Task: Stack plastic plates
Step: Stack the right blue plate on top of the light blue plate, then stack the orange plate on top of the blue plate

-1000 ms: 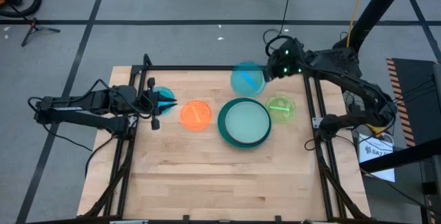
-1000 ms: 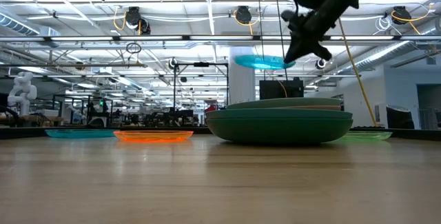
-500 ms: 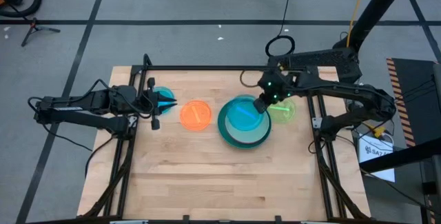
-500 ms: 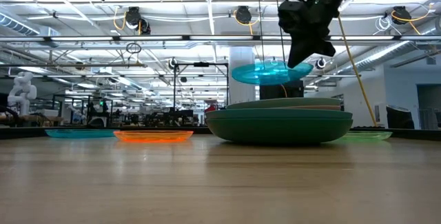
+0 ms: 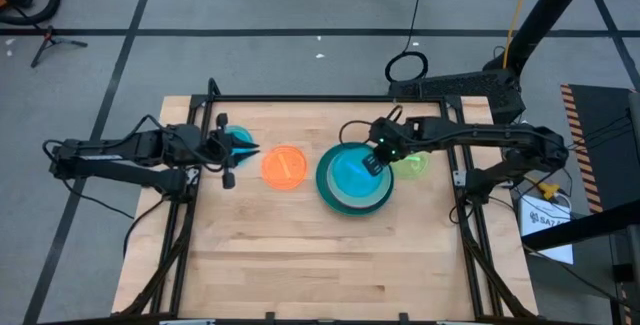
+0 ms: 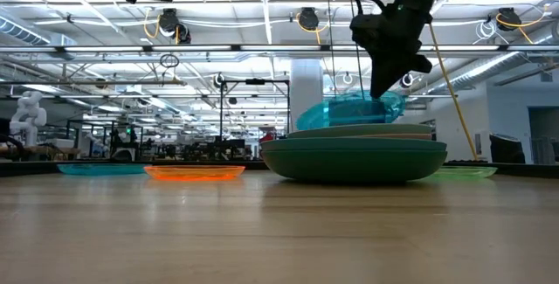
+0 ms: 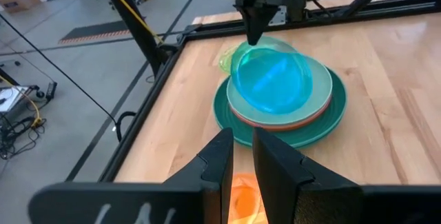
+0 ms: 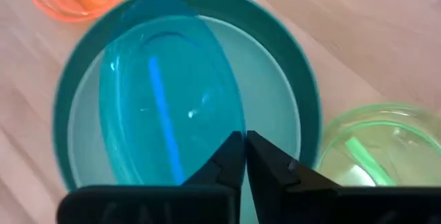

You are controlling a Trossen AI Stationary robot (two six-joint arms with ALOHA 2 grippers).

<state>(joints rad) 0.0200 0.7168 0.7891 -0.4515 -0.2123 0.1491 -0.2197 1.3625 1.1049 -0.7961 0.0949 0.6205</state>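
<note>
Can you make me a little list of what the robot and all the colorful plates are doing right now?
Right pincer: over the stack, pinching the rim of a blue plate
Blue plate: tilted, low on the stack
Stack: teal plate at the bottom
Left pincer: waiting at the table's left side
Orange plate: alone, left of the stack
Lime plate: right of the stack
</note>
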